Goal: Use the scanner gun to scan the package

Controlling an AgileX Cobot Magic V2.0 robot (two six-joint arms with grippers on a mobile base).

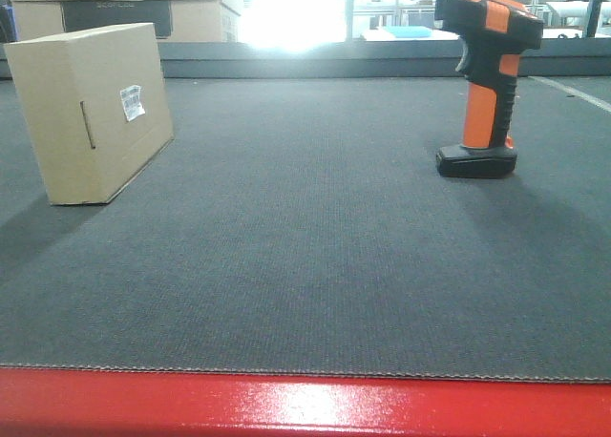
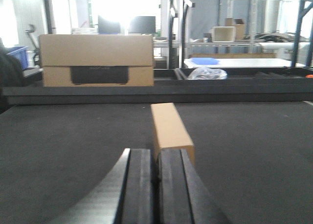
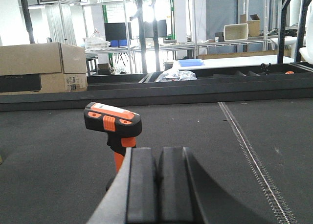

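Where it stands, tan package (image 1: 91, 113), white label (image 1: 132, 102), dark slit (image 1: 88, 125)

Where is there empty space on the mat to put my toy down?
The big free patch is the middle of the dark mat, between the package on the left and the scanner gun on the right, running forward to the red edge. It is fuller at the back left, by the stacked cardboard boxes.
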